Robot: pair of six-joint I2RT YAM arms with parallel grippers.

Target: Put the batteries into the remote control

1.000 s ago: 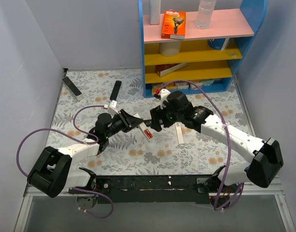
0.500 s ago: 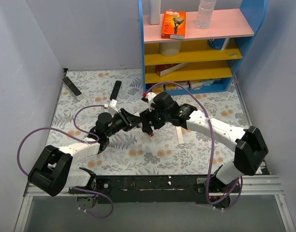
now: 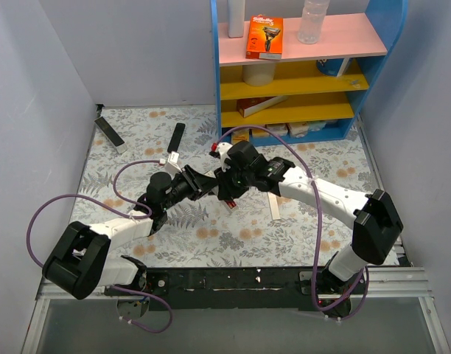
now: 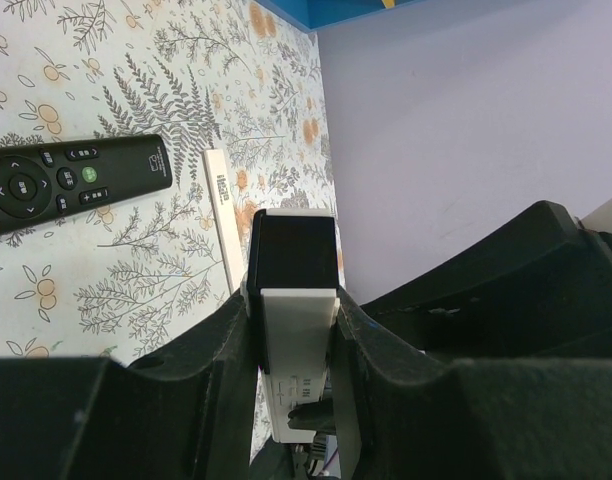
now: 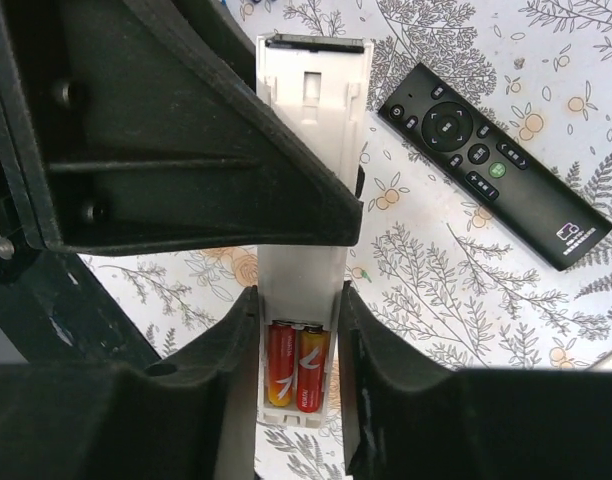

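The white remote control [image 5: 304, 250] hangs above the table with its back open. Both red batteries [image 5: 297, 365] lie side by side in its compartment. My left gripper [image 4: 294, 312] is shut on the remote control [image 4: 298, 335] near one end, and its black fingers [image 5: 186, 130] cover the upper part in the right wrist view. My right gripper [image 5: 298, 305] has closed on the battery end, a finger pressed to each long side. In the top view the left gripper [image 3: 203, 184] and the right gripper [image 3: 227, 192] meet at mid-table.
The separate white back cover [image 3: 274, 203] lies on the floral cloth to the right of the grippers. Two black remotes [image 3: 177, 139] [image 3: 110, 134] lie at the back left. A blue shelf unit [image 3: 299, 66] stands behind.
My right arm has swung left to the remote and its jaws have narrowed onto the battery end. The left gripper has kept its hold and has not moved.
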